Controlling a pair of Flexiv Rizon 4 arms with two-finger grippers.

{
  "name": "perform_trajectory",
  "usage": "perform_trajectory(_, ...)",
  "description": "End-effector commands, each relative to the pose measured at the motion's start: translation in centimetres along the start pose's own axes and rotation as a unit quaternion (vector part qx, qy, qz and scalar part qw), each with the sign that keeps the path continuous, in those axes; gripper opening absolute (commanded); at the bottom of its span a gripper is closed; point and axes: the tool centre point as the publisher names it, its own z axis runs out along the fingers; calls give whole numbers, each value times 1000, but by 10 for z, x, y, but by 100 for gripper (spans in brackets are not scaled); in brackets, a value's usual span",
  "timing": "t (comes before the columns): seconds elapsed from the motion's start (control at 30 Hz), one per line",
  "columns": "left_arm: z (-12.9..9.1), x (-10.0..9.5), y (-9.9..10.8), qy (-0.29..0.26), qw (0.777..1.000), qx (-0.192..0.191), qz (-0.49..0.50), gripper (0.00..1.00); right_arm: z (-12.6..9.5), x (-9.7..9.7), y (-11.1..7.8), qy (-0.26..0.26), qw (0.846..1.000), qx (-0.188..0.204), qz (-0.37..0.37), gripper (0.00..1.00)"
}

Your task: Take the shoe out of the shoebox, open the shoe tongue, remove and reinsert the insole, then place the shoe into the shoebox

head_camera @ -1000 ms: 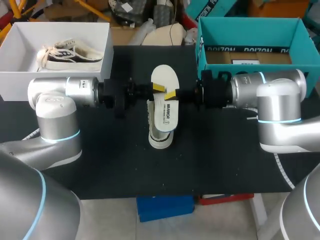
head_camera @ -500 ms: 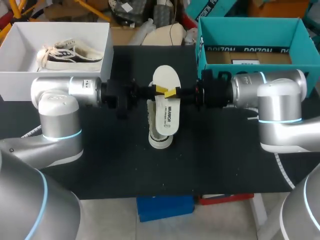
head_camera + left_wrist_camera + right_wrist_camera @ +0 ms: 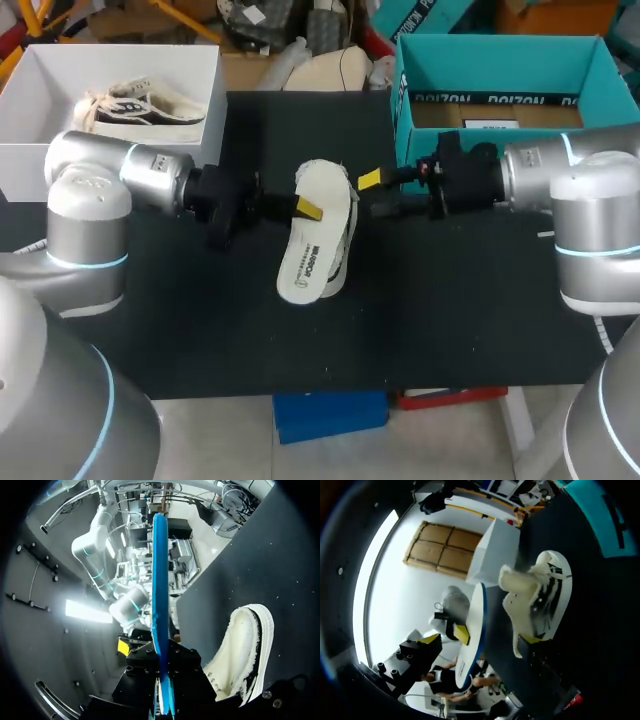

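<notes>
1. White insole (image 3: 312,250), earlier held from both sides, is now pinched by your left gripper (image 3: 305,208) alone and tilted.
2. Your right gripper (image 3: 377,194) has backed off, fingers spread.
3. The shoe (image 3: 346,232) lies on the table (image 3: 450,300) beneath the insole.

Insole (image 3: 312,235) roofs the shoe (image 3: 344,245) — its right flank stands open.

Mat (image 3: 450,300): black, matt, cloth-like. Shoe (image 3: 244,647): rough white fleecy lining, smooth rubbery sole rim. Insole (image 3: 315,240): smooth matt white top, blue underside edge. Teal box (image 3: 500,55): matt cardboard. Left arm (image 3: 90,200), right arm (image 3: 590,200): silvery satin metal shells, black matt wrists.
</notes>
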Motion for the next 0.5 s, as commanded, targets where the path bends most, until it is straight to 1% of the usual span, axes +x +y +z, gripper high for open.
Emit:
perform_trajectory(0.03,-10,-8,-14,59,997,49,1,0,-34,14,-16,-34,999,-23,-13,100)
perform_trajectory(0.07,-10,-8,-19,76,996,55,6,0,-37,15,-15,-36,999,-26,-14,100)
perform_trajectory(0.5,-10,-8,-19,76,996,55,6,0,-37,15,-15,-36,999,-26,-14,100)
